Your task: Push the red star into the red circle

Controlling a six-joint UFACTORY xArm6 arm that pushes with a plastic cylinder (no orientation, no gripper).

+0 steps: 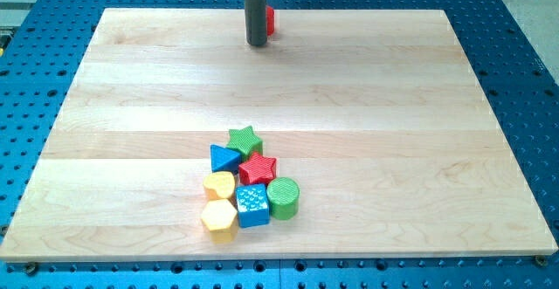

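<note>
The red star (pixel 258 168) lies in a cluster of blocks at the bottom middle of the wooden board (pixel 131 106). It touches the green star (pixel 245 140) above it and the blue triangle (pixel 224 158) to its left. The red circle (pixel 270 20) sits at the view's top edge of the board, mostly hidden behind my rod. My tip (pixel 256 43) rests on the board just left of the red circle, far above the cluster.
In the cluster, a yellow heart (pixel 219 185), a blue cube (pixel 252 204), a green cylinder (pixel 283 196) and a yellow hexagon (pixel 219 219) lie below the red star. Blue perforated table surrounds the board.
</note>
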